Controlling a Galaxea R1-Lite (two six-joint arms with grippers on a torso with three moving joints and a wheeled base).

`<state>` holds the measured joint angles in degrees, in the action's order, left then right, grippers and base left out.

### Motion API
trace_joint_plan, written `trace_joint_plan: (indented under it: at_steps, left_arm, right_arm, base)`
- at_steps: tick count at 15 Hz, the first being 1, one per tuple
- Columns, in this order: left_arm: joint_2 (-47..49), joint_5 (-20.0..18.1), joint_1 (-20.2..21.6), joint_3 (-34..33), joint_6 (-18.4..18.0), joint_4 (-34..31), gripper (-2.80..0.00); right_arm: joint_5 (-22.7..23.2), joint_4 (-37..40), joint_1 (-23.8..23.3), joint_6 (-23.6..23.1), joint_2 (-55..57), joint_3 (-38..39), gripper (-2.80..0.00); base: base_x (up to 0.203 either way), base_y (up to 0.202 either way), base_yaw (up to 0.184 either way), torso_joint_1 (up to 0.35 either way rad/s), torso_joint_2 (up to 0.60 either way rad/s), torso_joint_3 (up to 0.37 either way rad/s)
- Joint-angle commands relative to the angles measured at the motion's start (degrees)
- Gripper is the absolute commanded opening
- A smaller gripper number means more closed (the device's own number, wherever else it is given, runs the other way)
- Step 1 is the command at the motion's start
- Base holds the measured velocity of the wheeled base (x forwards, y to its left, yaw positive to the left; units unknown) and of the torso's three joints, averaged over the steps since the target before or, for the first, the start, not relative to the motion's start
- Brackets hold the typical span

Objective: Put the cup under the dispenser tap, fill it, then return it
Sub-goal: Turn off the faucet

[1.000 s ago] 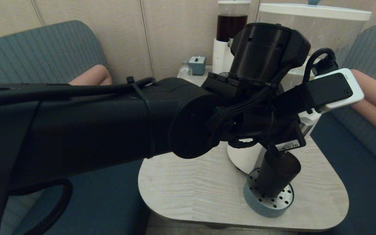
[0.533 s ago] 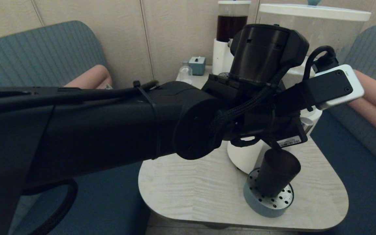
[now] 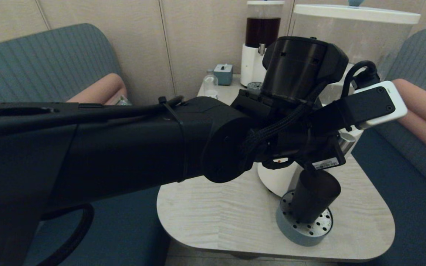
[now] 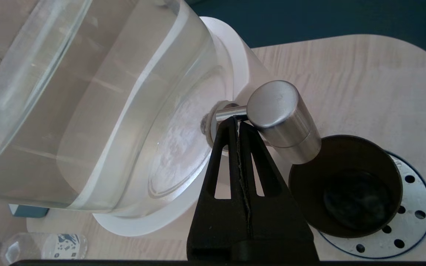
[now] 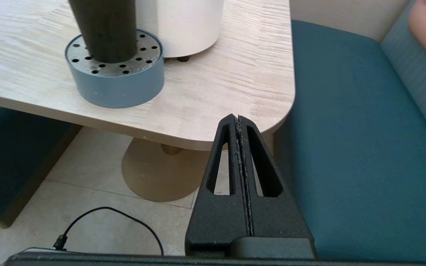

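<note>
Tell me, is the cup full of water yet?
Not yet, it seems. The cup already stands on the drain tray under the tap. The shut left tool touches the tap's stem; no stream shows. Filling and returning remain. The right tool waits off the table.

The scene is seen from above and behind by the head camera, aimed forward and down, with much of its field filled by the bulky black left arm [image 3: 124, 147] close to the lens. The left wrist camera is carried near the brushed-steel cylindrical tap [image 4: 285, 120], facing down along pressed-together black fingers [image 4: 231, 162] into the matte black tapered cup [image 4: 346, 184]. The right wrist camera is held low beside the pale wood-grain table [image 5: 235, 74], looking across its rounded corner toward the floor. The cup and the perforated grey-blue round drip tray [image 5: 118, 87] are shared by all three views.
</note>
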<state>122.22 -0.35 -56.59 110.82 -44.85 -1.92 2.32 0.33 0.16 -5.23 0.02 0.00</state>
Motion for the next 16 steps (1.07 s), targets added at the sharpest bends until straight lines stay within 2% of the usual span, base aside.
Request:
trace_joint_plan:
  at_steps: [1,16]
  left_arm:
    - [0.81,-0.19,-0.01,0.01,-0.24,1.29,-2.80]
    - [0.74,-0.31,-0.01,0.01,-0.59,2.49,-2.80]
  right_arm:
    - [0.06,0.02,0.02,-0.04,-0.11,0.09,-2.80]
    - [0.06,0.02,0.02,-0.04,-0.11,0.09,-2.80]
  base:
    - [0.000,0.000,0.000,0.000,0.00,0.000]
    - [0.000,0.000,0.000,0.000,0.00,0.000]
